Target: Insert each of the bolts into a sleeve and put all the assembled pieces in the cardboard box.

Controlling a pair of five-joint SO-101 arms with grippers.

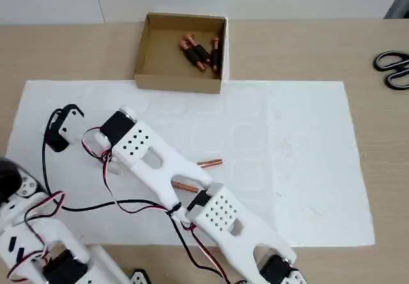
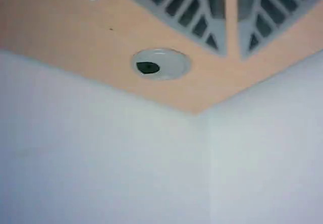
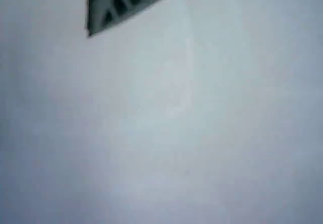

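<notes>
The cardboard box stands at the back of the table, with several assembled pieces, dark sleeves with copper ends, lying in its right half. Two loose copper bolts lie on the white sheet: one bolt beside the long white arm, the other bolt partly tucked under it. That arm stretches from the front edge toward the left and ends in a black part. A second arm is folded at the front left corner. I cannot tell which arm is which.
Black-handled scissors lie at the far right edge of the table. Red and black cables trail across the sheet between the arms. The left wrist view faces the wooden table with a round cable hole and white surfaces, the right one the white sheet.
</notes>
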